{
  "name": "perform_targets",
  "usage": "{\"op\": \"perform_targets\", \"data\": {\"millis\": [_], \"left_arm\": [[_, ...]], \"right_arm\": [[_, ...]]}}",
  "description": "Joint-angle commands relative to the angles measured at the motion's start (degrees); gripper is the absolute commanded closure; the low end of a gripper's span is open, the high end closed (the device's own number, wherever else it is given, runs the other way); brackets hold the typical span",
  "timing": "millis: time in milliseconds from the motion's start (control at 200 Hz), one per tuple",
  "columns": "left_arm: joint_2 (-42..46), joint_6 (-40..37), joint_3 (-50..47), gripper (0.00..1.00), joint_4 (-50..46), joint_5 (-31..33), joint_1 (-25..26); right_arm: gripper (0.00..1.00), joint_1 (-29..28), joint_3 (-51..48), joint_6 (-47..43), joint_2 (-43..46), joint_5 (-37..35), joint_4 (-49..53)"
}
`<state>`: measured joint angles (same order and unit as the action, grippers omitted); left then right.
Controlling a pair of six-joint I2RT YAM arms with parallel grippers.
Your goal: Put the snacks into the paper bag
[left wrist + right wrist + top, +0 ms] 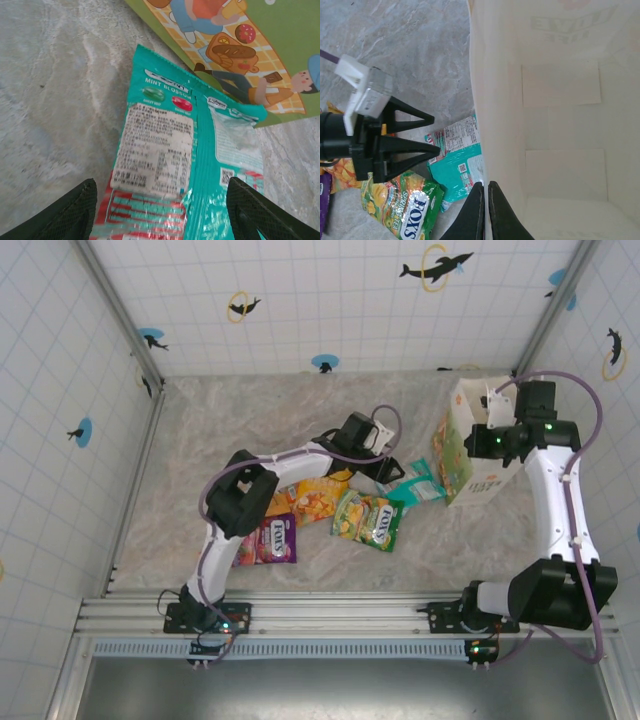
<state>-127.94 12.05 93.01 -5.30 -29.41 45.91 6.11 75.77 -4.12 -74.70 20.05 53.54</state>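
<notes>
Nearest the arm bases, a purple packet [272, 538], orange packets [315, 498] and a green packet [368, 520] lie flat on the marbled grey counter [200, 420]. Beyond them the left gripper [161, 181], the nearer one, straddles the teal packet [160, 145] with its jaws spread wide and holding nothing. The packet's long axis runs away from the jaws toward the bag [470, 455], just past it. The right gripper [486, 200] is clenched on the bag's wall. White tiled walls [300, 300] with dolphin stickers enclose the cell.

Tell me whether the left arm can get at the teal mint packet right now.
Probably yes: the left end effector, open, hovers right over the teal mint packet with nothing on top; the paper bag sits just beyond it.
</notes>
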Motion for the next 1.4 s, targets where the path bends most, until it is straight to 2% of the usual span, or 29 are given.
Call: {"op": "perform_targets", "data": {"millis": [0, 405, 741, 841, 1146, 1206, 1396], "left_arm": [[-3.69, 0.29, 3.97, 0.30, -1.42, -1.18, 0.49], [-8.84, -6.33, 7.14, 0.29, -7.61, 5.69, 1.44], [-10.82, -10.25, 8.13, 0.36, -11.38, 5.65, 3.25], [-10.76, -10.96, 7.67, 0.45, -11.92, 6.04, 3.99], [-8.39, -11.53, 5.05, 0.91, -11.14, 8.25, 4.80], [-7.37, -11.57, 4.82, 1.00, -11.09, 9.27, 4.80], [0.02, -10.30, 0.99, 1.00, -9.27, 11.00, 3.70]], "right_arm": [[0.92, 0.35, -0.89, -0.51, 1.48, 1.48, -1.44], [0.92, 0.30, -0.60, -0.37, 1.40, 1.48, -1.38], [0.93, 0.04, -0.27, -0.20, 1.22, 1.48, -1.60], [0.93, 0.04, -0.12, -0.27, 1.31, 1.47, -1.54], [0.94, -0.31, -0.03, -0.02, 1.58, 1.48, -1.57], [0.94, -0.70, 0.13, 0.32, 1.74, 3.61, -1.49], [0.94, -3.45, 0.79, 0.72, 1.59, 2.45, -0.50]]}}
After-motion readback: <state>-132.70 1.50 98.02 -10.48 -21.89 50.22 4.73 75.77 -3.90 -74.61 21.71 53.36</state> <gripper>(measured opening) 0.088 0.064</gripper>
